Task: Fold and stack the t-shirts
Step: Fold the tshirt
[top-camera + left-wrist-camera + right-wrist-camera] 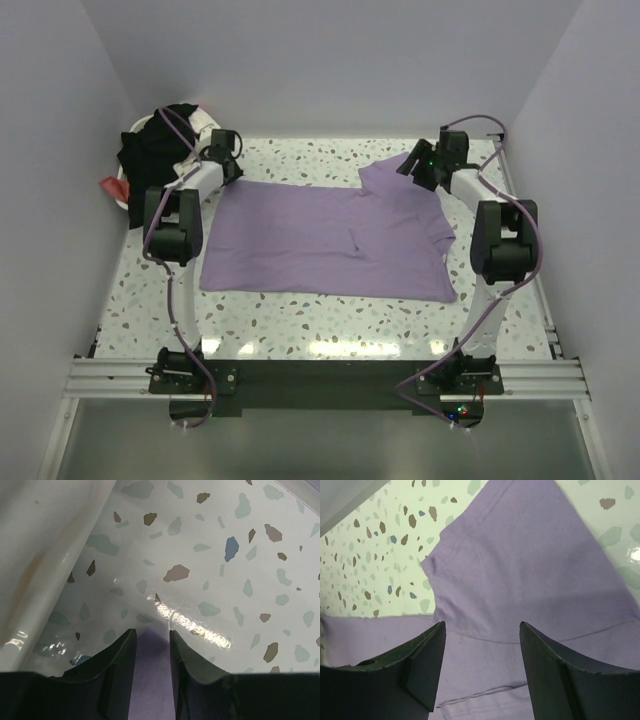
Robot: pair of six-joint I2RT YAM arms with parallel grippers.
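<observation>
A purple t-shirt [330,240] lies spread flat on the speckled table, one sleeve turned up at the far right. My left gripper [228,160] is low at the shirt's far left corner. In the left wrist view its jaws [152,632] stand a narrow gap apart, with the corner's purple tip [152,650] lying between them, not pinched. My right gripper [414,168] hovers over the far right sleeve. In the right wrist view it [482,625] is wide open and empty above the sleeve [520,570].
A white basket [135,128] holding dark clothes [160,140] stands at the far left corner, a red item [110,186] beside it. White walls close in the table on three sides. The speckled table top [300,315] shows in front of the shirt.
</observation>
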